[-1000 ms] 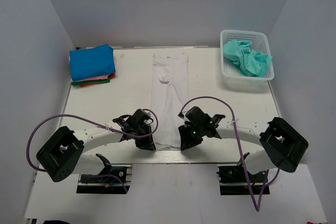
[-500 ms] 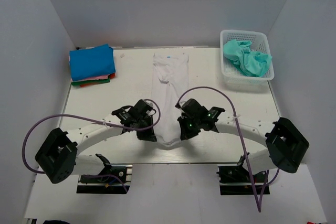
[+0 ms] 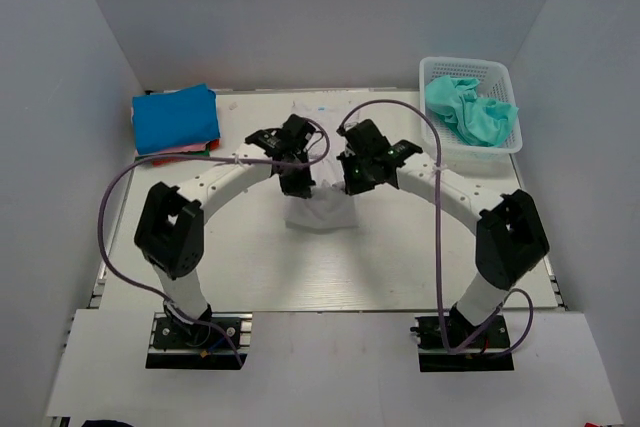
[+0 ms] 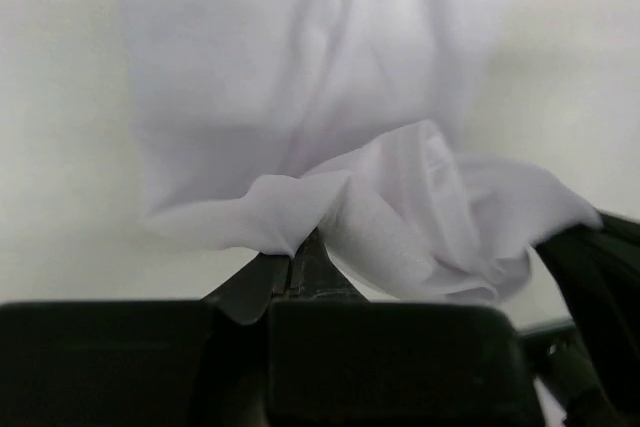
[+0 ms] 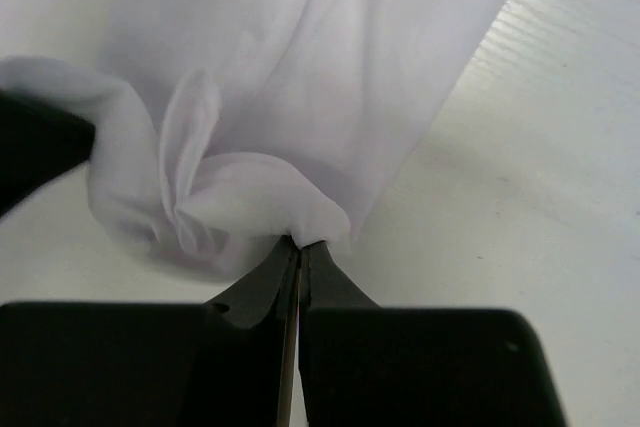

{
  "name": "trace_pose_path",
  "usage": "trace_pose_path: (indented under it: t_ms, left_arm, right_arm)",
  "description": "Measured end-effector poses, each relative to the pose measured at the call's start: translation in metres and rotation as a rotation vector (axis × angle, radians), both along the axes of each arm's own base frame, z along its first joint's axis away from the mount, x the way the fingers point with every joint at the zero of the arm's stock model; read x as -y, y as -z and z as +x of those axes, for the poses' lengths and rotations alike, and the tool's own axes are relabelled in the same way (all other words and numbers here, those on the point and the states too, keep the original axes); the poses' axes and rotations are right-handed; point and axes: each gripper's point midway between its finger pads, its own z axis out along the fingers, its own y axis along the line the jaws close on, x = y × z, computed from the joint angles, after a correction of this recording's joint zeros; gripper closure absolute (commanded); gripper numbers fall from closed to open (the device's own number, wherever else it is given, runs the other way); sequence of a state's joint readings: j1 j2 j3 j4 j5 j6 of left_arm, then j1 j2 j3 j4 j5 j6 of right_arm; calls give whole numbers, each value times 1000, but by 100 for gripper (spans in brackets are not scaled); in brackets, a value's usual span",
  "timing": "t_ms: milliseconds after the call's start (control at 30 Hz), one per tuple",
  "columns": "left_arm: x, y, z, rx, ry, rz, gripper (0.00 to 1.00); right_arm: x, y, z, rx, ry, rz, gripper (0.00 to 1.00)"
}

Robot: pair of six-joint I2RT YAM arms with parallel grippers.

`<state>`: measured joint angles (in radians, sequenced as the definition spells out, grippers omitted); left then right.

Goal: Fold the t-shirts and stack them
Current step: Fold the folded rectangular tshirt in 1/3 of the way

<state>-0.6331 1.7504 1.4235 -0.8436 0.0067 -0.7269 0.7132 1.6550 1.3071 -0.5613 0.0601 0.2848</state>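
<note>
1. The white t-shirt is in the middle of the worktop, between the two arms.
2. The left arm reaches in from the left side and the right arm from the right. Their heads stand close together above the shirt.
3. In the left wrist view, the left jaws are pressed together on a small fold of the white cloth. No gap shows between them.
4. In the right wrist view, the right jaws are pinched tight in the same way on another fold of the same shirt.
5. The cloth between the two pinched places is bunched into soft, loose wrinkles. Beyond it, the rest of the shirt lies flatter on the worktop.
6. From above, a short piece of white cloth shows under the two heads on the near side. I cannot tell whether this piece touches the worktop.
7. A bright blue t-shirt, folded, lies at the far left corner on top of a small pile. A pink t-shirt shows as a thin edge just under it.
8. A white lattice basket stands at the far right corner, close to the right arm. A crumpled teal t-shirt lies inside it.
</note>
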Motion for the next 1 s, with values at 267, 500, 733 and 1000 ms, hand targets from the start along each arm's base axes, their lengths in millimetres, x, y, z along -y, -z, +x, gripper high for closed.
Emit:
trace_pose_path:
  t_ms: [267, 500, 733, 1000]
  left_arm:
    - [-25, 13, 61, 8, -75, 14, 100]
    - [-16, 0, 91, 86, -40, -49, 100]
    - [-14, -4, 121, 126, -32, -98, 100]
    - [-20, 14, 138, 102, -32, -117, 100]
  right_arm:
    - [-3, 7, 52, 6, 23, -21, 100]
    - [-6, 4, 78, -4, 38, 31, 100]
    - [-4, -1, 101, 13, 65, 54, 100]
    - [-2, 14, 112, -13, 84, 63, 100]
